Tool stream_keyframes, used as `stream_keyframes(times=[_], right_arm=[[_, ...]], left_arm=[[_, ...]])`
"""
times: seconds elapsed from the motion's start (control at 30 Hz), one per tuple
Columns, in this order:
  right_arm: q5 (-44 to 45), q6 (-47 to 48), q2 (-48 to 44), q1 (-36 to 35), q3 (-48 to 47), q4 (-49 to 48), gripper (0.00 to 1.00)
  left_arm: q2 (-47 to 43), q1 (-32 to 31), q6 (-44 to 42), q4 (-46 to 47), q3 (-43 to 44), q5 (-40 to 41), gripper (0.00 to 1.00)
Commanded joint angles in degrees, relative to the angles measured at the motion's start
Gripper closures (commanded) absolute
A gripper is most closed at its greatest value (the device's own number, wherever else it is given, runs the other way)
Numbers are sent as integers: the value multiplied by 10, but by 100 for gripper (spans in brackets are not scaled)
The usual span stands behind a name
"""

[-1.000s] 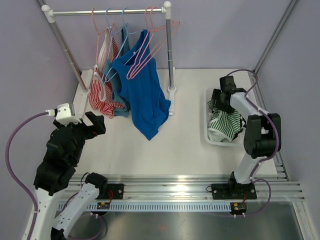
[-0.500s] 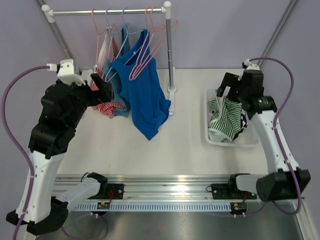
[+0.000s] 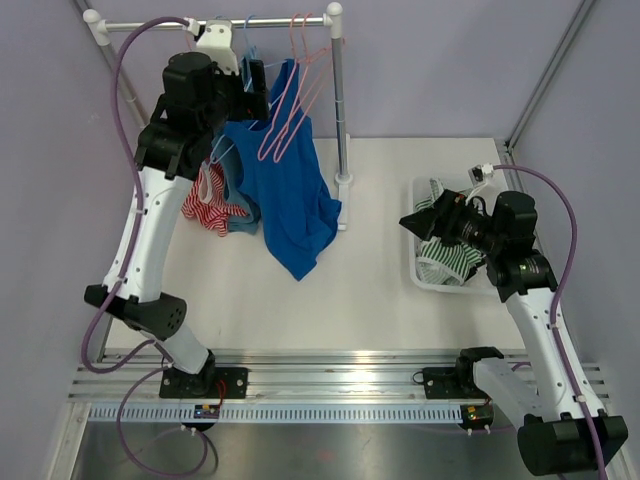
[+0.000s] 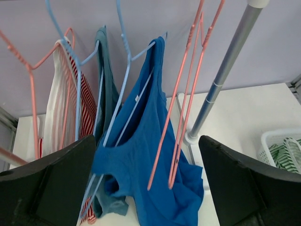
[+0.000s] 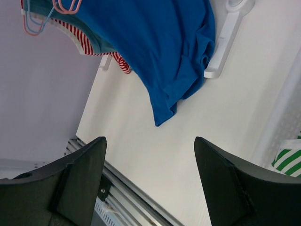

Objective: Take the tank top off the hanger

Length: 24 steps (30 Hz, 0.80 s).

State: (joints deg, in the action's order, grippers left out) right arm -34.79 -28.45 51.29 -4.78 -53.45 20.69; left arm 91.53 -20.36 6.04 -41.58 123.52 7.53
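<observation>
The blue tank top (image 3: 292,195) hangs from a light blue hanger (image 3: 250,55) on the rail, its hem reaching the table. My left gripper (image 3: 256,88) is open and empty, high up by the rail, just left of the top's shoulder. In the left wrist view the tank top (image 4: 150,160) and its hanger (image 4: 123,94) sit between and beyond the open left gripper (image 4: 146,141). My right gripper (image 3: 413,222) is open and empty at the basket's left edge, facing the rack. In the right wrist view the right gripper (image 5: 149,141) is spread, with the tank top (image 5: 160,42) far off.
Two empty pink hangers (image 3: 292,105) hang in front of the tank top. A red-striped garment (image 3: 208,195) and a teal one (image 3: 240,218) hang to its left. The rack's post (image 3: 340,100) stands right of it. A white basket (image 3: 422,272) holds green-striped cloth (image 3: 452,250).
My left arm has risen to the rail, its gripper now beside the tank top's shoulder. My right gripper has risen and turned at the basket's left edge.
</observation>
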Motion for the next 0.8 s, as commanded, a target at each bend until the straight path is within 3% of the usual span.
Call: stream_keyframes(times=[0.0,0.13,0.43,0.63,0.7,0.77], right_arm=[[-53,-18,-30,0,10,-27,18],[-62,-26,-51,-1,18,-35,19],[-78,-29,-43,-12,9,-44,20],[-77,-27,-39,-13,12,-43,21],[-75,-24,-41,-14,13,-41,21],[-72,-21,-43,-15,14,-39,21]], left_arm=[[46,13,-45,5,68,-26,8],[105,41,-47,-1,101,-60,14],[148,70,-53,16,108,-105,20],[182,81,-44,16,111,-129,39],[189,84,-34,15,119,-135,53],[189,87,-26,19,119,-143,60]])
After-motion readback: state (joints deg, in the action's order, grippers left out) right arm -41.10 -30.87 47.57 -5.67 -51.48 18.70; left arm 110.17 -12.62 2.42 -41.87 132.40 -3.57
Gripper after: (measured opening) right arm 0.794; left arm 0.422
